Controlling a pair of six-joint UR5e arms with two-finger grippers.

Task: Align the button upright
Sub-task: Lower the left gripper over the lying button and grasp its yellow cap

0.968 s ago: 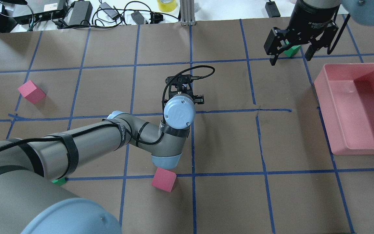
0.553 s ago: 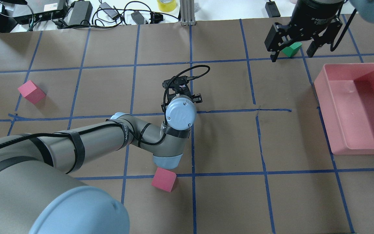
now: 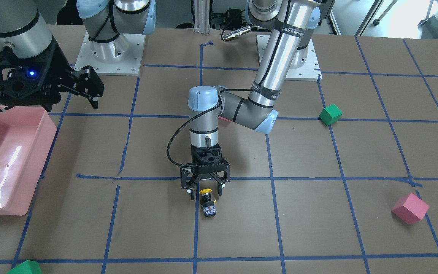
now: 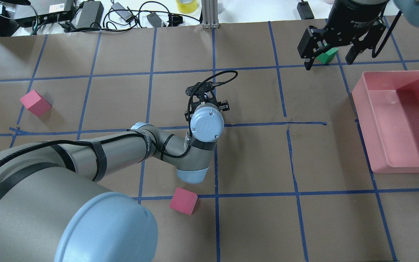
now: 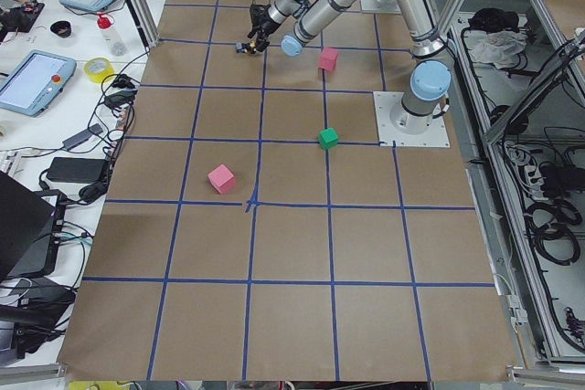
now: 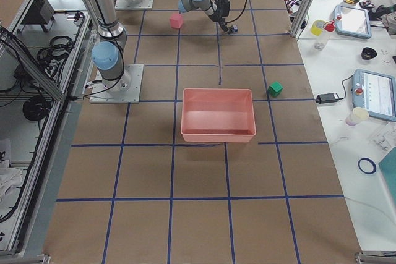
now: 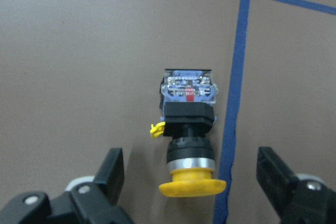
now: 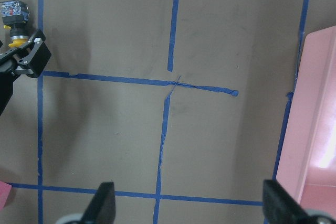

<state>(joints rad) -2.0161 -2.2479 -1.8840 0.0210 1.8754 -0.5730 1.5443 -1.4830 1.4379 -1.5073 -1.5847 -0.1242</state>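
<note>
Left gripper (image 3: 205, 190): has shifted slightly right; spread wide, grasping nothing.
Button (image 7: 188, 129): lies sideways on the worktop (image 3: 318, 228), its cap between the fingers, untouched.
Right gripper (image 4: 328, 60): released, empty, has stayed still.
Meaning: the grasp probably comes next; the button is not yet upright.

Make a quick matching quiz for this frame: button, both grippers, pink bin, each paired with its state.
Things:
1. button
2. left gripper
3. right gripper
4. pink bin

States:
A. empty
B. open, up off the table near the bin
C. lying on its side on the brown paper
D. open, one finger on each side of the yellow cap, not touching it

Pairs: 1-C, 2-D, 3-B, 4-A
</note>
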